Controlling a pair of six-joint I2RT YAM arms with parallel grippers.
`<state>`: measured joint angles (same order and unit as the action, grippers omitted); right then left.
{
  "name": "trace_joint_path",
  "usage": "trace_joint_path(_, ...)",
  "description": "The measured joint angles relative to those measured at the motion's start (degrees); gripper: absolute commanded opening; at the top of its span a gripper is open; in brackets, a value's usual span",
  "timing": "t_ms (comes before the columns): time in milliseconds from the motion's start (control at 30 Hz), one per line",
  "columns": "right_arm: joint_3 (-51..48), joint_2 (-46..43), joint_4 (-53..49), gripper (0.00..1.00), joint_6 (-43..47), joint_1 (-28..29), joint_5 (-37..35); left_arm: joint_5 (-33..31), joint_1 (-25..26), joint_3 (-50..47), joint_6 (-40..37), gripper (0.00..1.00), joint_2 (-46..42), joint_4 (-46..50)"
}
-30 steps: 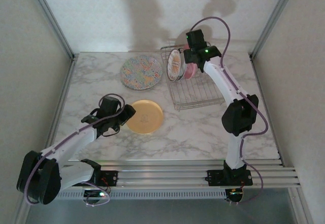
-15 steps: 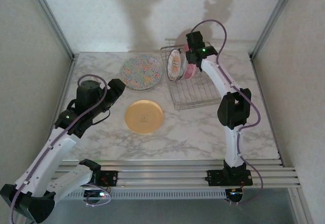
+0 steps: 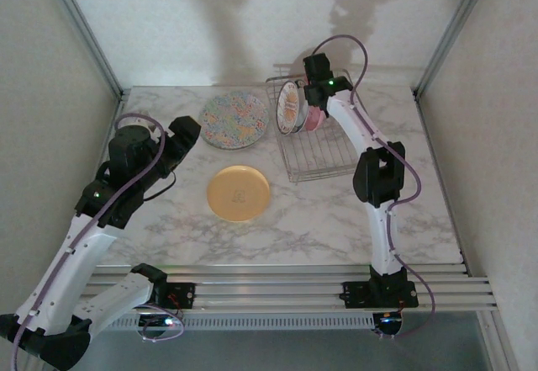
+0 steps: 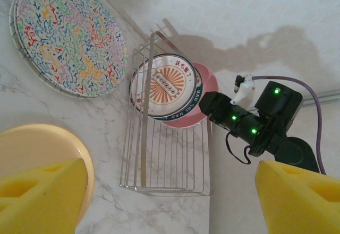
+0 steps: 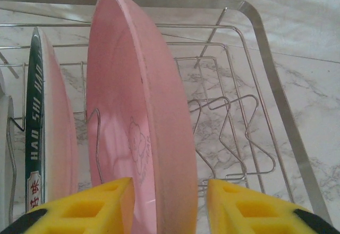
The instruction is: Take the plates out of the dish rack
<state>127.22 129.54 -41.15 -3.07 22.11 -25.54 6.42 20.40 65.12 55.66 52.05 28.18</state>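
On the near middle of the worktop [image 3: 336, 219] a yellow-orange plate [image 3: 239, 193] lies flat, well apart from the rest. To its left my left hand [image 3: 187, 129] hangs over the marble, released, its pads wide apart. Beyond, on the right, the dish rack [image 3: 324, 148] sits with its long axis running away from me; its near stretch is bare wire grid. Left of the rack a speckled plate [image 3: 234, 119] lies flat, and the left wrist view shows what looks like a second rim under it. At the rack's far end three plates stand on edge, faces turned left: a white plate [image 4: 166, 87] with a dark lettered rim and orange motif, just behind it a second dark-rimmed plate, and then a pink plate [image 5: 133, 117], mostly covered by the white one from that side. My right hand [image 5: 170, 202] comes down over the pink plate, one of its pads [image 5: 90, 202] on each side of the rim; I cannot tell whether they are pressing it.
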Motion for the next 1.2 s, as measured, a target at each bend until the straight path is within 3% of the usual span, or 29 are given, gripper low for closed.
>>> trace_joint_path(167, 1.20, 1.11, -0.20, 0.35, -0.39, 0.00, -0.44, 0.02, 0.00, 0.04, -0.04, 0.82, 0.00, 0.02)
trace_joint_path(367, 2.34, 1.68, -0.22, 0.19, -0.87, 0.02, -1.14, 0.02, 0.00, 0.11, -0.22, 0.81, 0.07, 0.07)
trace_joint_path(733, 4.20, 3.37, -0.68, 0.00, -0.52, 0.98, -8.28, 0.22, 0.00, 0.90, -0.46, 0.81, 0.17, 0.20)
trace_joint_path(1200, 4.79, 3.21, 0.74, 0.00, 1.01, 4.35, -19.39, 0.70, -0.02, 0.90, -0.42, 0.81, 0.15, 0.15)
